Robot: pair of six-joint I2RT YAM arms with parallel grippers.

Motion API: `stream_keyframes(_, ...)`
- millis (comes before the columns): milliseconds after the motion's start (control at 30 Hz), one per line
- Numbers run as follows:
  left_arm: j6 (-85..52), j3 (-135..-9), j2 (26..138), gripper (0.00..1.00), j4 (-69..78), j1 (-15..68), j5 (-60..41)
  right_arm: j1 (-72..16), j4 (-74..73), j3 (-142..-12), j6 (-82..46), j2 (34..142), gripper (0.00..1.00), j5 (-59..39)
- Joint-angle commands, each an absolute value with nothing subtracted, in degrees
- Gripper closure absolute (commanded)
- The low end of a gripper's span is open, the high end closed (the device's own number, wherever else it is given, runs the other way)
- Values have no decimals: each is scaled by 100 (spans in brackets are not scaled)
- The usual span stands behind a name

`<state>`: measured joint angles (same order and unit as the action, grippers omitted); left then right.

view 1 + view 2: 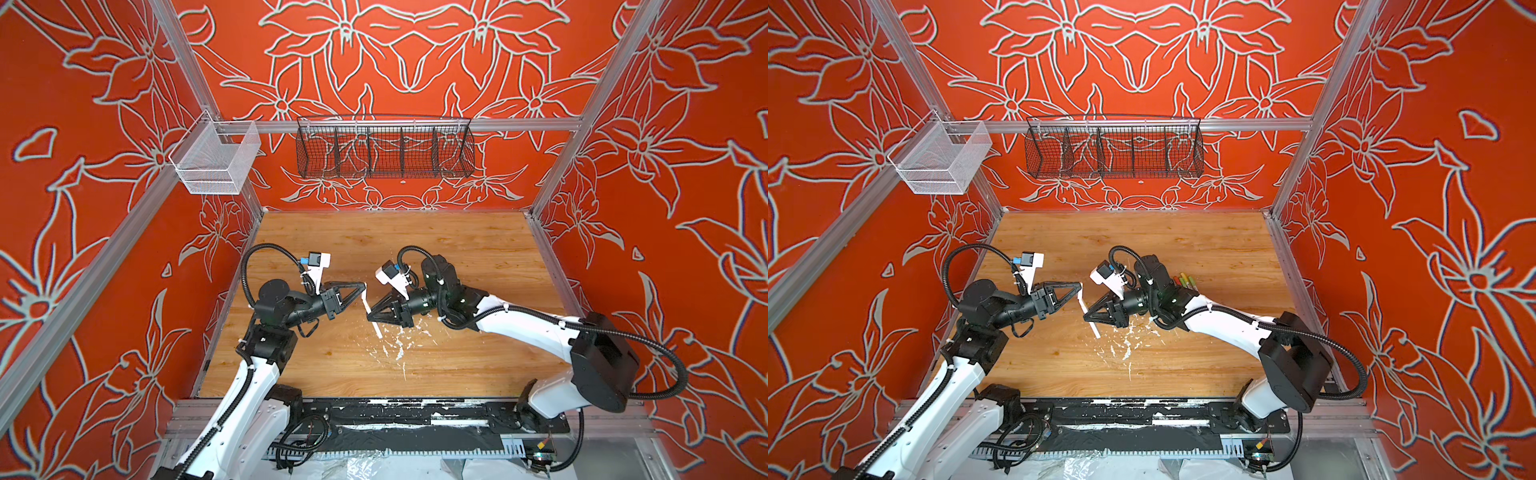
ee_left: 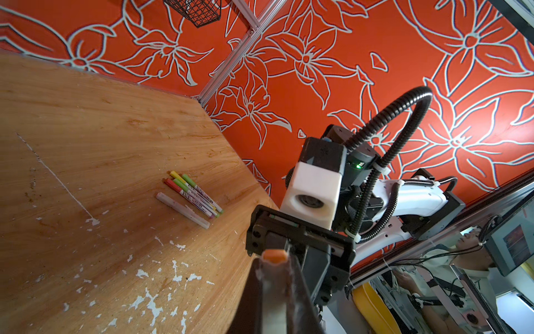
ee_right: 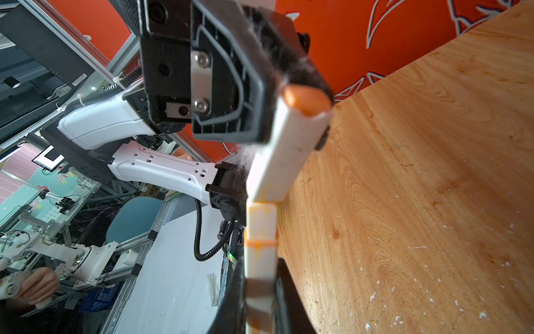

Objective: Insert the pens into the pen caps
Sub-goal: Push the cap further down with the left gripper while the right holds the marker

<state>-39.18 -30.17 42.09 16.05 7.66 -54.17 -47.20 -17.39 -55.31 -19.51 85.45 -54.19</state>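
Note:
My left gripper (image 1: 363, 286) (image 2: 274, 267) is shut on a pale pen cap (image 2: 274, 256) (image 3: 289, 144) with an orange end. My right gripper (image 1: 370, 318) (image 3: 261, 286) is shut on a white pen (image 3: 260, 240) (image 1: 376, 328) with orange bands. The two meet end to end above the middle of the table, at a slight angle to each other; the pen's tip is hidden. Several more pens (image 2: 193, 196) (image 1: 1185, 279) with green, yellow and red ends lie side by side on the wood behind the right arm.
The wooden table (image 1: 415, 241) has white paint flecks (image 1: 395, 345) under the grippers. A black wire basket (image 1: 384, 149) and a white mesh basket (image 1: 216, 160) hang on the rails above the far edge. Red patterned walls close in three sides.

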Motion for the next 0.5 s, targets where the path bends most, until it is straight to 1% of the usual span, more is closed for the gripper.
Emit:
stream_keyframes(0,-3784,-2966,4097,100,968,896,-5700,-4597,-2425,-5568,-1845,8186,100,-5137)
stream_keyframes(300,-4445,-2632,4107,100,1992,899,-5641,-4560,-2826,-5396,-2011,8146,100,-5019)
stream_keyframes(467,-4540,-2541,4019,100,2052,905,-5589,-4549,-3166,-5440,-2092,8206,100,-4948)
